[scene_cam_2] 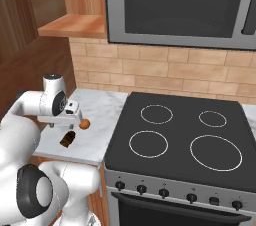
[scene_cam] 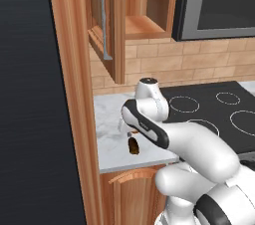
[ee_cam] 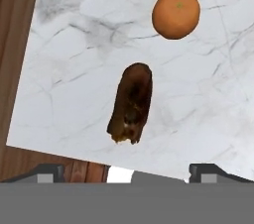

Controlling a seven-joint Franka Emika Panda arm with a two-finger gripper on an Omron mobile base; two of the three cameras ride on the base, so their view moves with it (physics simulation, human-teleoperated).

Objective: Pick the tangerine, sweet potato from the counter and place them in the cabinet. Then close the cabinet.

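The gripper [ee_cam: 124, 171] was held spread wide and empty above the counter [ee_cam: 64, 69]. The sweet potato [ee_cam: 131, 103] was seen lying on the counter just beyond the fingertips [ee_cam: 49, 171], the tangerine [ee_cam: 175, 13] farther on, apart from it. The cabinet [scene_cam: 117, 20] was seen open above the counter.

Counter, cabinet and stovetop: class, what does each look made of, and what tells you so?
Counter: polished marble, judging by grey veins on white. Cabinet: reddish-brown wood, apparently varnished, with streaky grain. Stovetop: smooth black surface, probably glass or ceramic, with white rings.
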